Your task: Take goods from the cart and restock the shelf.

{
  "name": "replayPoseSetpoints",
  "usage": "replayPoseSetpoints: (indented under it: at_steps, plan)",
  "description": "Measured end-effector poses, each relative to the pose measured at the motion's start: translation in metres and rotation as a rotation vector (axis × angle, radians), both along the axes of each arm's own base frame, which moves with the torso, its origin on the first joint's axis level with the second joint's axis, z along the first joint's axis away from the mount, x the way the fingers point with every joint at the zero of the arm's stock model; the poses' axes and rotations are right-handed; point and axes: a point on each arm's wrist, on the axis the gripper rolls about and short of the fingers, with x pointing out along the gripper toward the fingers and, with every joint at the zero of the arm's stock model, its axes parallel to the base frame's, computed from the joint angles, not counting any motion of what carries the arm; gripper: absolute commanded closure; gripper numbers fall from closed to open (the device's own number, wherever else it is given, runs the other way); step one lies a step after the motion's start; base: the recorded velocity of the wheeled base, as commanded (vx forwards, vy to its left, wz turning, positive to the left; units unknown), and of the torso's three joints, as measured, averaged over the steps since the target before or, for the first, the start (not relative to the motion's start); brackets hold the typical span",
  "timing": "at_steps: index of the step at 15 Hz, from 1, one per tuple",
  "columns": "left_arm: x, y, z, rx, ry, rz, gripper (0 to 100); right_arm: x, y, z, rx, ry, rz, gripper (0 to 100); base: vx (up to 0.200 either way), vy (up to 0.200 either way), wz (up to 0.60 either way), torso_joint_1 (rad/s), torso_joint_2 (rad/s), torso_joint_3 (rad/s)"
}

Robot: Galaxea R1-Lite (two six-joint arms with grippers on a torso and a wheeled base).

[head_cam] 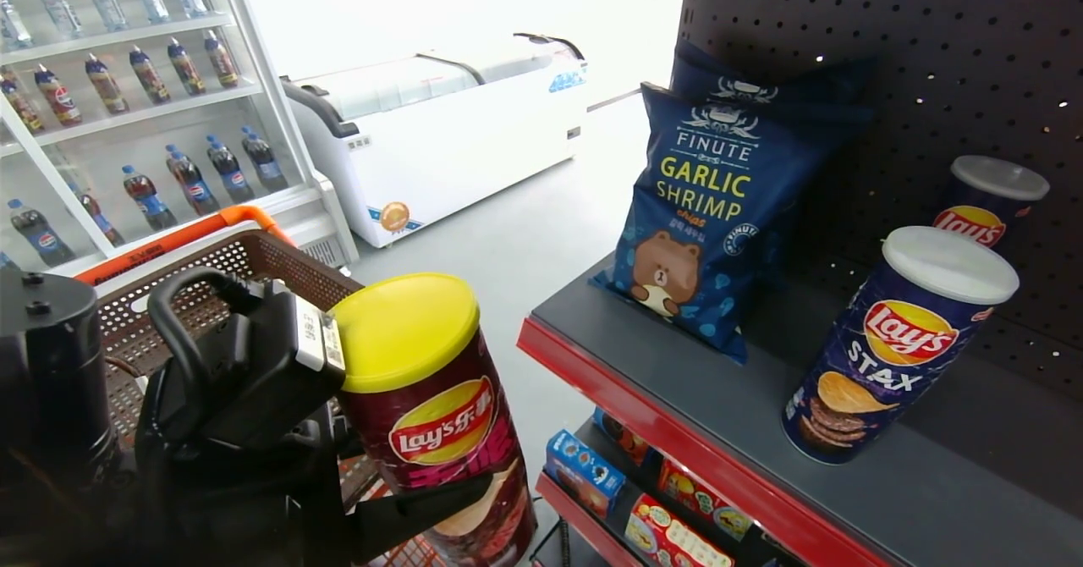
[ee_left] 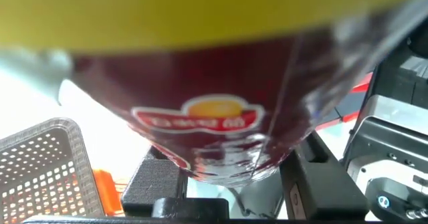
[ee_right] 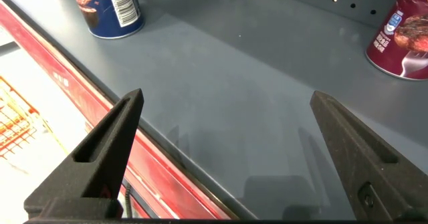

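Maroon chip canister [head_cam: 431, 406] with a yellow lid stands upright, clamped in the left tool [ee_left: 234, 184] above the brown mesh cart [head_cam: 279, 258], beside the shelf [head_cam: 744, 432]. The shelf holds a front blue canister [head_cam: 897, 347], a rear blue canister [head_cam: 986, 199] and a blue snack bag [head_cam: 719, 211]. The right tool [ee_right: 227, 100] is spread wide, empty, over the shelf.

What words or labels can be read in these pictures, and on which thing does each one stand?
"FINUTE GARLIC SHRIMP": blue chip bag on the shelf.
"Lay's STAX": nearer blue chip can.
"Lay's": farther blue chip can.
"Lay's" plus Chinese characters: maroon chip can with a yellow lid.
Too small to read: labels on the cooler bottles, print on the lower-shelf boxes.
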Motion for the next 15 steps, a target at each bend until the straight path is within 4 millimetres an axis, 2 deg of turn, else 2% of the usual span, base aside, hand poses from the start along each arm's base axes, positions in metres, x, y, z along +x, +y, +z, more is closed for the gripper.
replayPoseSetpoints:
  at_steps: [6, 15]
  plan:
    - [-0.0037, 0.0021, -0.0061, 0.004, 0.021, -0.026, 100, 0.0000, 0.0000, 0.0000, 0.000, 0.000, 0.000, 0, 0.000, 0.000, -0.60, 0.002, 0.00, 0.003]
    - [-0.0094, 0.0036, -0.0048, -0.013, 0.021, -0.074, 100, 0.0000, 0.0000, 0.0000, 0.000, 0.000, 0.000, 0, 0.000, 0.000, 0.00, 0.000, 0.00, 0.000]
